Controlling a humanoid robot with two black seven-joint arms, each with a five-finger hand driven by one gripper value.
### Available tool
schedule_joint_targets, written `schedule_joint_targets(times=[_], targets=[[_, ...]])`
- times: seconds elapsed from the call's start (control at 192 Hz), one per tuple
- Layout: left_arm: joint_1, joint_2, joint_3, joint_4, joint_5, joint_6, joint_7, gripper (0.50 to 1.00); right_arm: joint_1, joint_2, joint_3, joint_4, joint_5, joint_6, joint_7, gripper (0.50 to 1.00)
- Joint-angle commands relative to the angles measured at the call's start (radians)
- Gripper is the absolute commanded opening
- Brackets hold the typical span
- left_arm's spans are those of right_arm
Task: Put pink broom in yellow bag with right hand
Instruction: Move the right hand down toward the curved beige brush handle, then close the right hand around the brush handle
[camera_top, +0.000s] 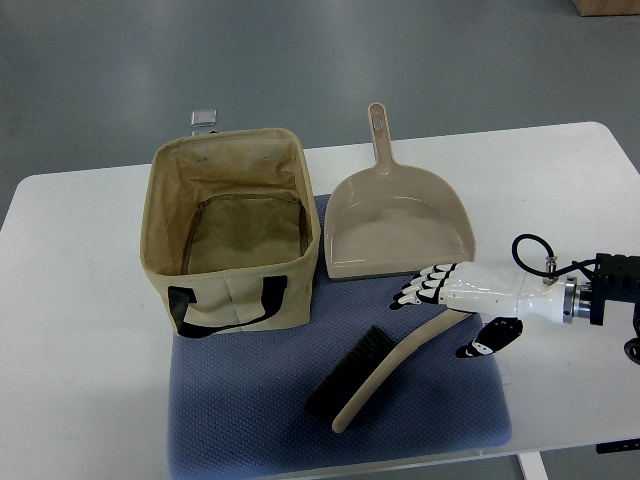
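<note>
Right hand (440, 288) enters from 3 o'clock, fingers spread and relaxed, holding nothing, hovering over the broom (385, 370) handle's upper end. Broom lies on the blue mat (250, 420), long axis 7-to-1 o'clock; dark bristles hard to resolve. Bag (228, 232) at 11 o'clock, dustpan (395, 222) to its right.

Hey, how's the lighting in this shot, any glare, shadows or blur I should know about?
Top view: even, soft overhead light; faint shadows only under the right hand and beside the bag; mild sheen on the dustpan; no strong glare; the broom and the white table look sharp.
</note>
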Motion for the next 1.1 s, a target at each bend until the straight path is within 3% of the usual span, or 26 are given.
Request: schedule_joint_targets(times=[0.0, 0.234, 0.322, 0.754, 0.998, 1.097], targets=[[0.000, 0.000, 0.000, 0.000, 0.000, 0.000, 0.000, 1.000, 0.000, 0.002, -0.004, 0.000, -0.007, -0.003, -0.025, 0.858], [0.000, 0.000, 0.000, 0.000, 0.000, 0.000, 0.000, 1.000, -0.002, 0.005, -0.022, 0.000, -0.036, -0.008, -0.032, 0.789], [0.000, 0.000, 0.000, 0.000, 0.000, 0.000, 0.000, 1.000, 0.001, 0.023, -0.042, -0.002, -0.046, -0.015, -0.068, 0.764], [0.000, 0.000, 0.000, 0.000, 0.000, 0.000, 0.000, 1.000, -0.002, 0.074, -0.053, -0.031, -0.089, -0.028, -0.111, 0.713], [0.000, 0.000, 0.000, 0.000, 0.000, 0.000, 0.000, 1.000, 0.000, 0.075, -0.057, -0.038, -0.093, -0.028, -0.114, 0.609], [0.000, 0.000, 0.000, 0.000, 0.000, 0.000, 0.000, 1.000, 0.000, 0.075, -0.057, -0.043, -0.093, -0.031, -0.114, 0.509]])
